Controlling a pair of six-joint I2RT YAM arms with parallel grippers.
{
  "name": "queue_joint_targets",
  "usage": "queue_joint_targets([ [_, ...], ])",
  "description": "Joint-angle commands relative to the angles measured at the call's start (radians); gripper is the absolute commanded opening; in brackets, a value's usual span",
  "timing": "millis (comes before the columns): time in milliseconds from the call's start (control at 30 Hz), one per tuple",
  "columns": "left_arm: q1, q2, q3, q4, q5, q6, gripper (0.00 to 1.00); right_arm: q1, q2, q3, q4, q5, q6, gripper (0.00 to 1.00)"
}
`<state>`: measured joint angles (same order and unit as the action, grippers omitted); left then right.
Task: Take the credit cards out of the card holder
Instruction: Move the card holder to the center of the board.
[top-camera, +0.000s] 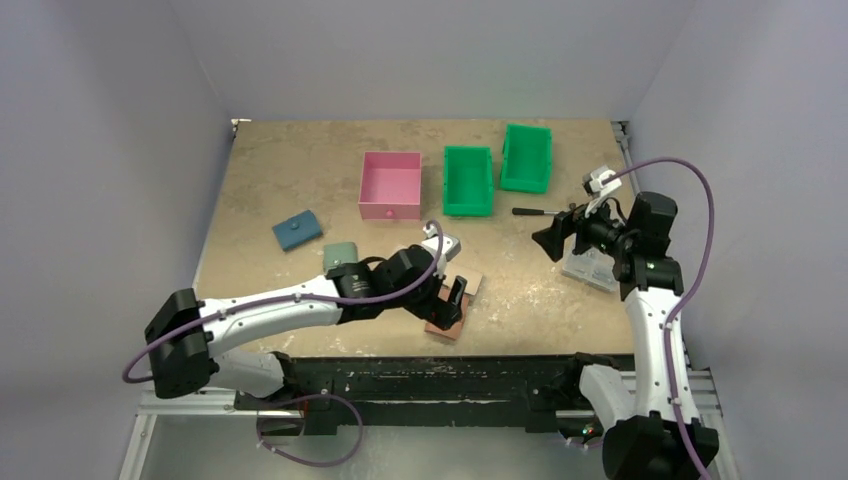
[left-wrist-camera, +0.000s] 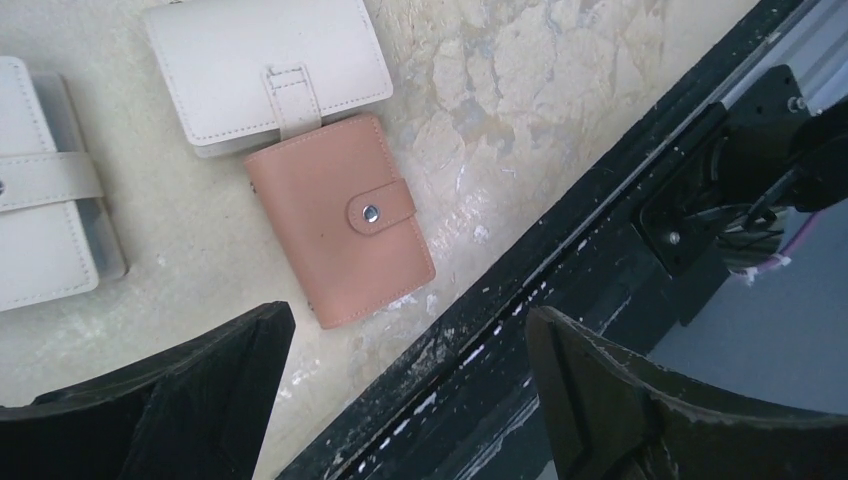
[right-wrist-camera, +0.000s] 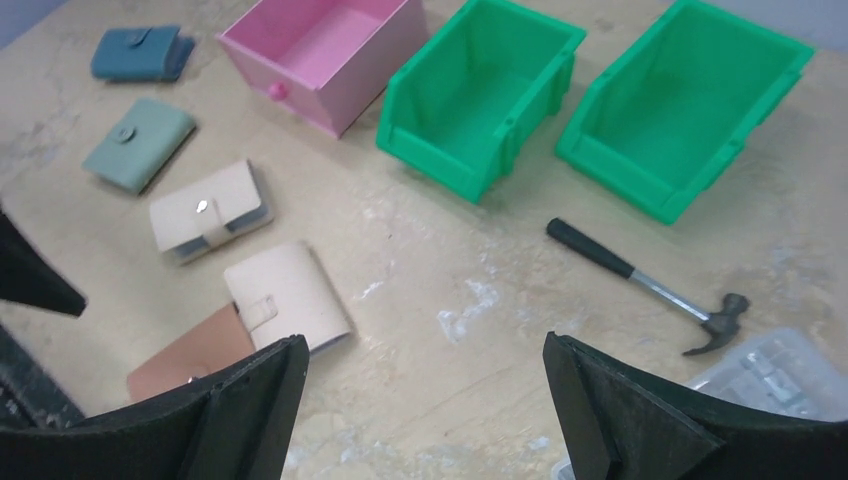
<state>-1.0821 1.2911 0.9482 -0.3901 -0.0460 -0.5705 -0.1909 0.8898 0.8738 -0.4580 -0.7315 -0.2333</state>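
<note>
Hovering: our left gripper (left-wrist-camera: 408, 322), fingers wide, just above the card holder (left-wrist-camera: 335, 220).
Risk: we snag the beige wallet (left-wrist-camera: 260, 60) touching it.
Right gripper (right-wrist-camera: 422, 345): wide, well apart.

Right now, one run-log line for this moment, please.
card holder: closed, snap fastened | left gripper: open, near it | right gripper: open, empty

Am scanning all three camera views from remote station: finding no text, label, brand, number or sign clear enough to read on anything in shot.
</note>
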Motion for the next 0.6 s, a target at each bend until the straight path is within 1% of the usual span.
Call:
queue_joint_targets([
  [0, -0.036, 0.073, 0.04, 0.115, -0.12, -0.05, 0.92, -0.004, 0.016, -0.05, 0.013, -0.184, -0.109, 0.99],
  [67, -0.04, 0.117, 0.052, 0.125, -0.133, -0.055, 0.91, -0.004, 0.034, -0.065, 0.0, -0.258, -0.152, 0.99],
  [300, -0.042, 0.23, 0.086, 0.13, -0.241, -0.1, 0.9, -0.002, 0.051, -0.079, -0.02, -0.323, -0.213, 0.99],
  [367, -0.039, 0.248, 0.084, 0.151, -0.272, -0.143, 0.91, -0.002, 0.052, -0.083, -0.031, -0.337, -0.234, 0.99],
  [433, -0.023, 0.255, 0.071, 0.185, -0.274, -0.201, 0.91, -0.001, 0.052, -0.082, -0.036, -0.339, -0.243, 0.99],
  [567, 0.04, 0.24, 0.018, 0.252, -0.226, -0.336, 0.91, -0.001, 0.056, -0.078, -0.054, -0.352, -0.266, 0.99],
])
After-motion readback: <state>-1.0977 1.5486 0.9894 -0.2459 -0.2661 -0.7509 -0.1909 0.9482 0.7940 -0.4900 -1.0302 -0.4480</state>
